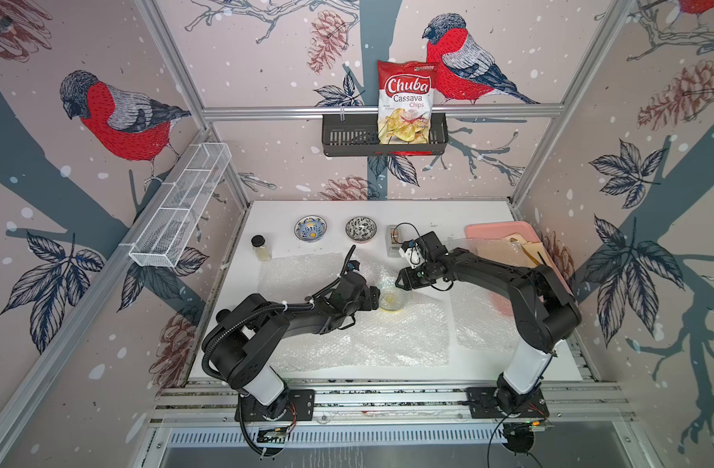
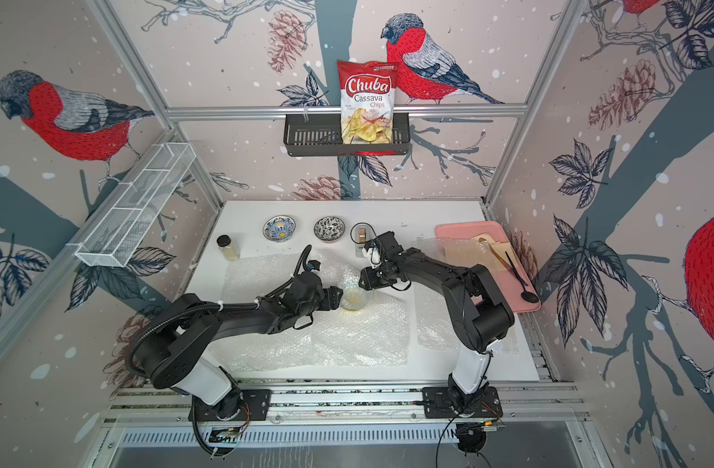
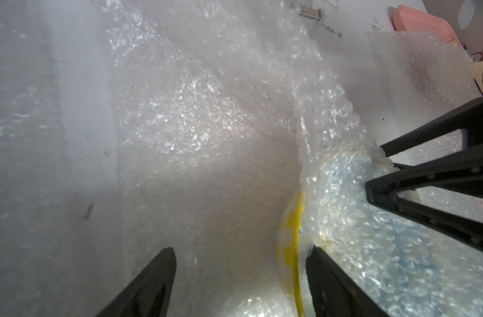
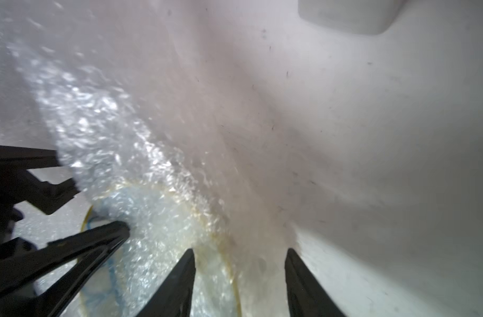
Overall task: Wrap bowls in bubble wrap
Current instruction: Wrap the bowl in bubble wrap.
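Observation:
The pale teal bowl (image 1: 395, 303) with a yellow rim (image 3: 287, 247) sits on a bubble wrap (image 1: 388, 340) sheet at mid-table, and a flap of wrap (image 3: 344, 170) is folded over its top. My left gripper (image 3: 240, 263) is open and straddles the rim, with one finger on the wrap inside the bowl. My right gripper (image 4: 240, 260) is open too, its tips at the covered far rim (image 4: 158, 219) with wrap lying between them. Both grippers meet at the bowl in both top views (image 1: 377, 300) (image 2: 361, 279). The blue-and-yellow bowl (image 1: 310, 228) and the black-and-white bowl (image 1: 360, 228) stand bare at the back.
A glass jar (image 1: 261, 247) with a black lid stands at the back left. More bubble wrap lies at the left (image 1: 302, 275) and right (image 1: 481, 324). A pink tray (image 1: 493, 229) with tan paper and utensils fills the back right corner. A tape dispenser (image 1: 395, 239) sits beside the right wrist.

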{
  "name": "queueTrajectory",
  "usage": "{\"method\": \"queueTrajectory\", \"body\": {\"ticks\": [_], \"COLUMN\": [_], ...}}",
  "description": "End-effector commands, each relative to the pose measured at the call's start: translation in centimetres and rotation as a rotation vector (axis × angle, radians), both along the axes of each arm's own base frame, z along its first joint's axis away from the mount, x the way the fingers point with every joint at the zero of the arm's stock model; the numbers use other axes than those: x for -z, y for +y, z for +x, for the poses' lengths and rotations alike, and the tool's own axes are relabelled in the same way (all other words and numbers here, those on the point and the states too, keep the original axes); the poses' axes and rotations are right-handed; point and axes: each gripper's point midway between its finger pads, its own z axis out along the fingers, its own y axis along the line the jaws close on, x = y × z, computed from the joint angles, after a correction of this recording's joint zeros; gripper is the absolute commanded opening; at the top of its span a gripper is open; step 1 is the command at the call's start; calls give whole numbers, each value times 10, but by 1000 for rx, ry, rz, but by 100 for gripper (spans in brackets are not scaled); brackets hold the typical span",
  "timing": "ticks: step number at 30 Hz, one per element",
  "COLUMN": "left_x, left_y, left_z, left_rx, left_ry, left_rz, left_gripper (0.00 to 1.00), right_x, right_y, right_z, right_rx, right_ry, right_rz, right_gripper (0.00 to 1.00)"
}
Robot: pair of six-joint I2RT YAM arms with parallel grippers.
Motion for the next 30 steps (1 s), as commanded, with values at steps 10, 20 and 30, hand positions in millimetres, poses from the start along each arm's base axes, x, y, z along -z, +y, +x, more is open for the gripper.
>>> {"method": "queueTrajectory", "body": {"ticks": [10,20,30], "left_x": [-45,-66,-68], "left_y": [16,45,43], "left_z": [10,32,46], "left_rx": [-90,-171,-162], "left_ry": [-97,-101,-100], "left_rz": [-15,-96,-79], "left_gripper": [82,82,84], "right_x": [29,-1,-4], "right_y": [-7,-4,-28], "right_z": [5,5,9], "right_rx": [5,10,73], "right_ry": [-81,-136,-133], "right_rz": [-216,-95,-71], "right_gripper": [47,19,9]}}
